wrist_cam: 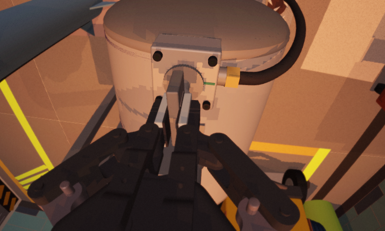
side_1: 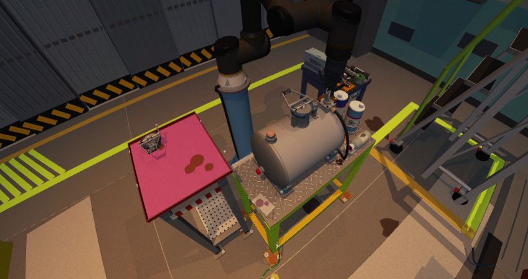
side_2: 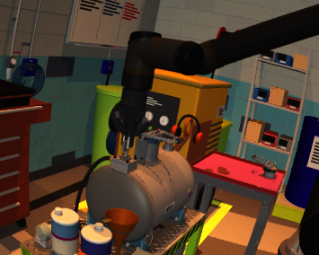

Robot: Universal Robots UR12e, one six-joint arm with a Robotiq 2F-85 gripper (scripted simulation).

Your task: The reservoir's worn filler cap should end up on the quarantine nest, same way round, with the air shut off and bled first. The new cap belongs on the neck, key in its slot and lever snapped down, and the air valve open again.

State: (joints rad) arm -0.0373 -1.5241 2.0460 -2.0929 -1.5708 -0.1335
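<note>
My gripper (wrist_cam: 175, 107) reaches down onto the grey air valve block (wrist_cam: 186, 71) on top of the reservoir tank (side_1: 300, 145), at the end where the black hose (wrist_cam: 277, 69) joins. The valve's flat handle (wrist_cam: 175, 92) stands up from a round dial between my fingers. Further along the tank top, a filler cap with its wire lever raised (side_1: 302, 106) sits on the neck. Another cap (side_1: 150, 143) rests on the pink table (side_1: 178, 163). My gripper is closed on the valve handle.
Behind the tank stand a yellow cabinet (side_2: 187, 112) and a green drum. Two blue-and-white canisters (side_1: 350, 108) and an orange funnel (side_2: 121, 222) crowd the tank's hose end. The arm's blue pedestal (side_1: 237, 124) rises beside the tank, and a metal stair frame stands to the right.
</note>
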